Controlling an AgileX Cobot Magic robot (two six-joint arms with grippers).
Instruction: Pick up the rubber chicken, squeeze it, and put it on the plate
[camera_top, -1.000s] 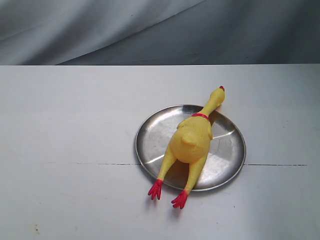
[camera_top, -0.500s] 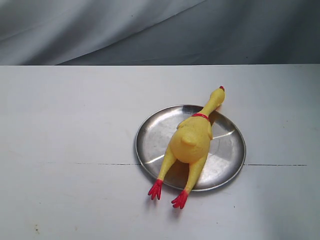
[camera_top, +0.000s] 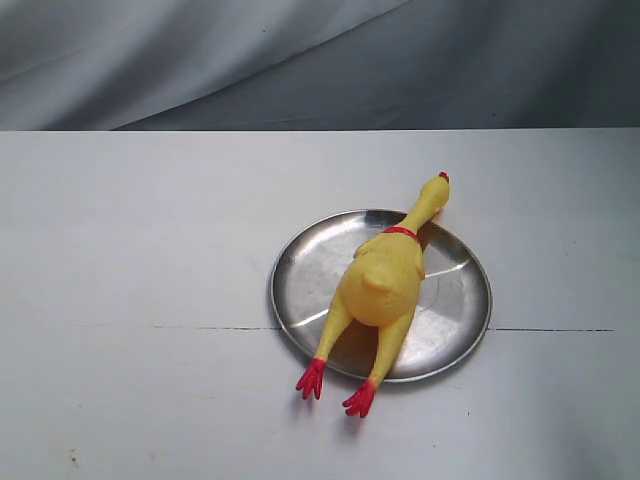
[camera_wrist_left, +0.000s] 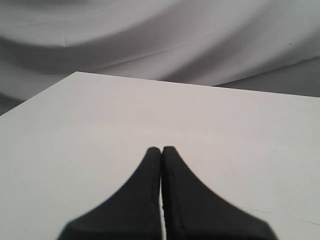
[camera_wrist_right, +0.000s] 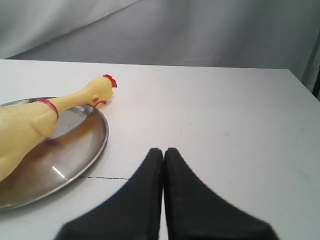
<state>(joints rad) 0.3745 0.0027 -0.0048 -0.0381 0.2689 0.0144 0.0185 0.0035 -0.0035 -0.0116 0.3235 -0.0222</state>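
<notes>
The yellow rubber chicken (camera_top: 385, 280) lies across the silver plate (camera_top: 300, 285). Its head pokes over the far rim and its red feet hang over the near rim onto the table. In the right wrist view the chicken (camera_wrist_right: 30, 125) and the plate (camera_wrist_right: 87, 150) lie off to one side of my right gripper (camera_wrist_right: 164, 151), which is shut and holds nothing. My left gripper (camera_wrist_left: 161, 149) is shut too, over bare white table, with neither chicken nor plate in its view. Neither arm shows in the exterior view.
The white table (camera_top: 130, 280) has a thin dark seam (camera_top: 230, 328) running across it under the plate. A grey cloth backdrop (camera_top: 300, 60) hangs behind the far edge. In the right wrist view the table's edge (camera_wrist_right: 305, 85) drops off at one side.
</notes>
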